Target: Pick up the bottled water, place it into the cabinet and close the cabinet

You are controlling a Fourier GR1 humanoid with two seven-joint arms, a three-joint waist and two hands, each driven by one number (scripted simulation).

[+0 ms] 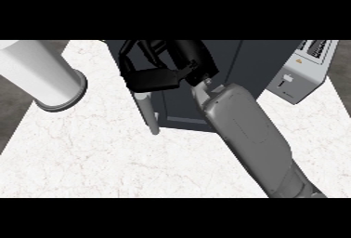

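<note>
At far left, a tall white cylinder on a round grey base [48, 74], standing on the white marbled stone counter [103, 158] near its left edge. Just right of centre-left, a slim pale grey vertical bar handle [148, 114] on the edge of the dark blue-grey cabinet [233, 65], running down toward the counter. Above that handle, the robot's black right hand [154, 76], thumb and fingers curved, fingertips reaching toward the cabinet's dark face; hard to tell whether anything sits inside the curl, so the hand's state cannot be told. No bottled water visible anywhere; possibly hidden by the hand or inside the cabinet, cannot tell which. From the hand, a glossy grey right forearm [250, 135] slanting down to the lower right edge, crossing in front of the cabinet. At far right, a white boxy toaster with two top slots [302, 69], standing beside the cabinet on the counter; small dark marks on its front panel, too small to read. No legible writing or brand on any surface.
</note>
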